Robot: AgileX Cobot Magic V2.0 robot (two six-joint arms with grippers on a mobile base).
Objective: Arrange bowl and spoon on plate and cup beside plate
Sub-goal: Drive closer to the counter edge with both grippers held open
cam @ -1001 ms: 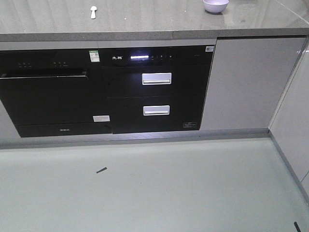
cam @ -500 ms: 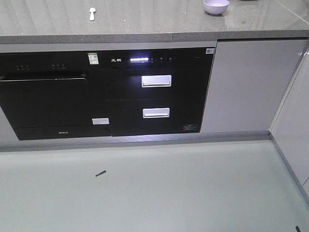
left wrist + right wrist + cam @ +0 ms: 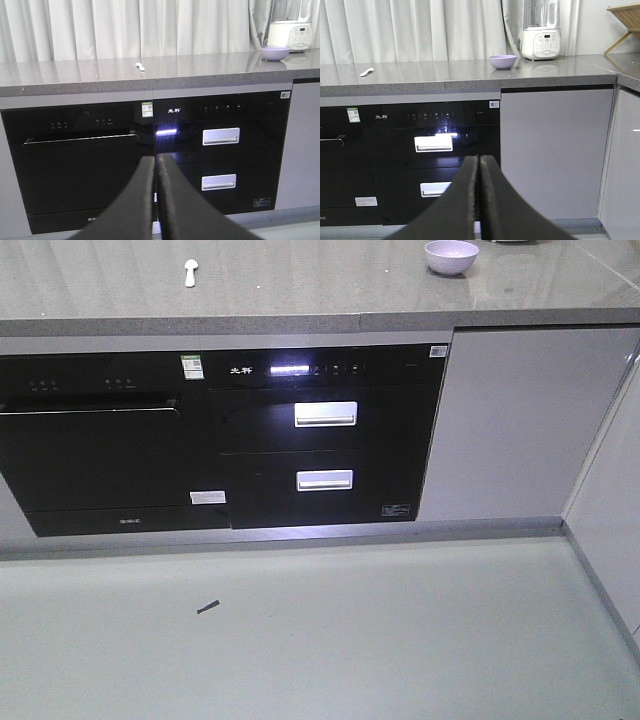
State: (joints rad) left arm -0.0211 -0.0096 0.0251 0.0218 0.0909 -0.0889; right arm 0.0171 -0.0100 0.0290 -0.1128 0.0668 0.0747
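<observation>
bowl toward the table's right end, spoon well apart toward its left | plate, cup unseen | left hand, right hand both pressed closed, empty | we should drive up square to the front edge, then lift

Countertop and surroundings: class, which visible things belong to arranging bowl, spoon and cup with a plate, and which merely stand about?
Belong to the job: bowl; spoon. The plate and cup are not in view.
Merely standing about: white blender; black built-in appliances; dark scrap on the floor.
</observation>
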